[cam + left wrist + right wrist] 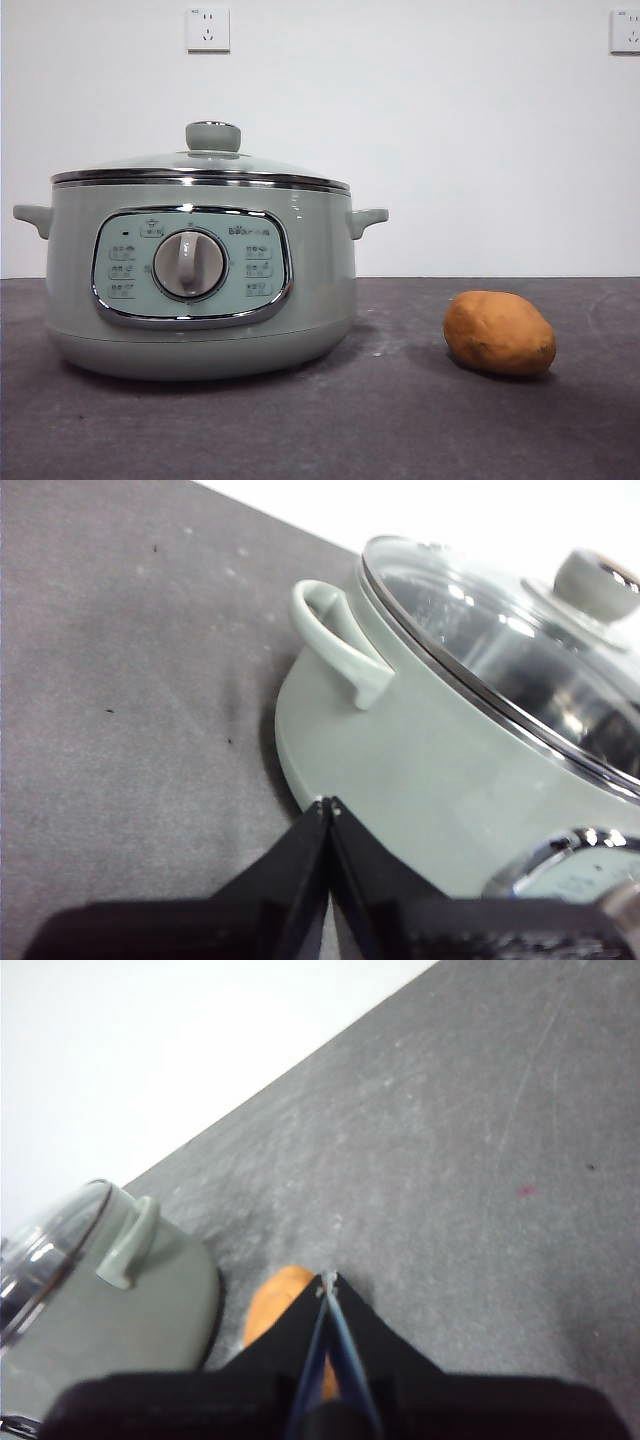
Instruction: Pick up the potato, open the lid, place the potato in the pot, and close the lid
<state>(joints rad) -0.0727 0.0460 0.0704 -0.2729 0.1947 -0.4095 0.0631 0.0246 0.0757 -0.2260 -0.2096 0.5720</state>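
The pale green pot (200, 290) stands at the left of the dark table with its glass lid (205, 165) seated on the rim, knob (213, 136) on top. The orange-brown potato (499, 333) lies on the table to the pot's right. Neither arm shows in the front view. My left gripper (327, 805) is shut with nothing in it, hovering beside the pot (450, 770) near its side handle (335, 640); the lid (510, 630) shows beyond. My right gripper (328, 1280) is shut and empty back in front of the potato (275, 1305), which its jaws partly hide, with the pot (100, 1300) nearby.
A white wall with two sockets (208, 29) rises behind the table. Dark bare tabletop (400, 420) spreads in front of the pot and potato and to the potato's right.
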